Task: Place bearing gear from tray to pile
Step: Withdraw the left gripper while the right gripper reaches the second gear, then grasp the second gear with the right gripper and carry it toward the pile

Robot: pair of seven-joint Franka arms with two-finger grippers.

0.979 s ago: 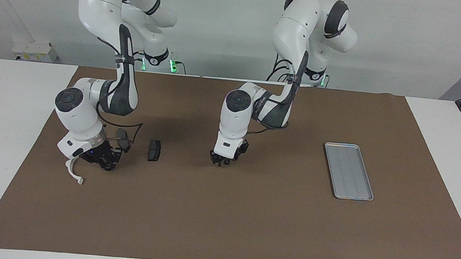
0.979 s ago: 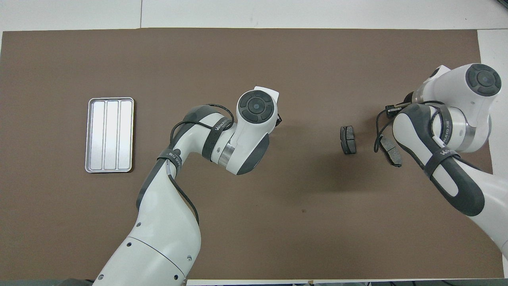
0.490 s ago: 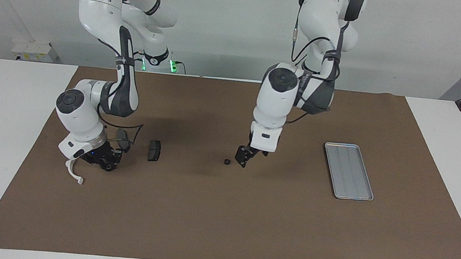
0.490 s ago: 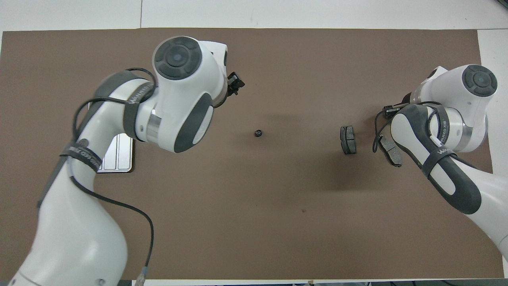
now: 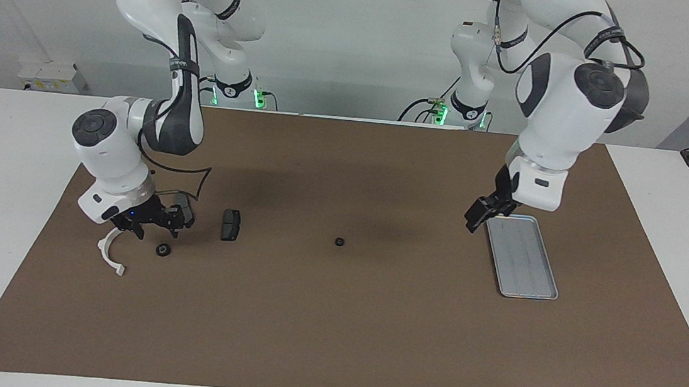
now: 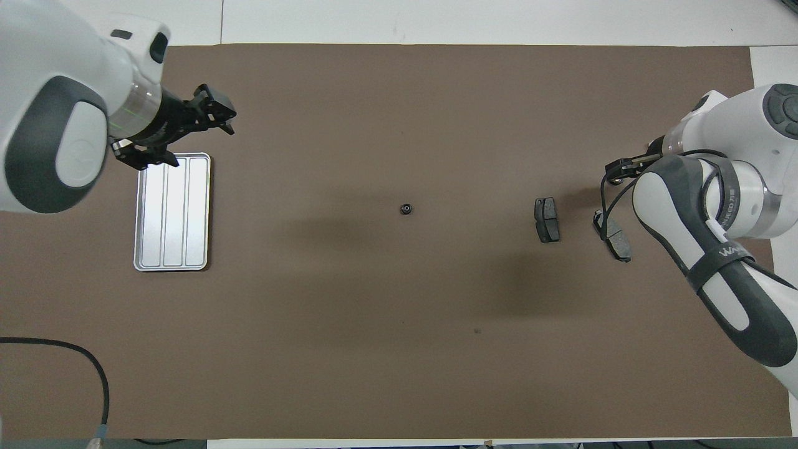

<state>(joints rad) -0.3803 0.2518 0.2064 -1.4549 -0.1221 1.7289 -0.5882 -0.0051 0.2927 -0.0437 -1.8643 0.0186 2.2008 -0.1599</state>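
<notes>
— Since the tray (image 5: pixel 525 255) shows only bare grooves, where is the part?

— One bearing gear (image 5: pixel 339 242) lies alone on the brown mat (image 5: pixel 330 344), well apart from the tray toward the right arm's end and short of the pile (image 5: pixel 231 225). My guess is that it sits at that halfway spot so the other arm can reach it.

— And the left gripper (image 5: pixel 480 218)?

— It hangs by the tray's corner farthest from the robots, spread wide and holding nothing.

— The right gripper (image 5: pixel 149 220)?

— That one is farthest from the tray, low over the pile, with its jaws apart and empty. A second gear (image 5: pixel 163 250) lies free on the mat near the white bracket (image 5: pixel 110 254), which looks to me like a delivery made.

— So what's left?

— I'd say the lone gear wants carrying to the pile.
</notes>
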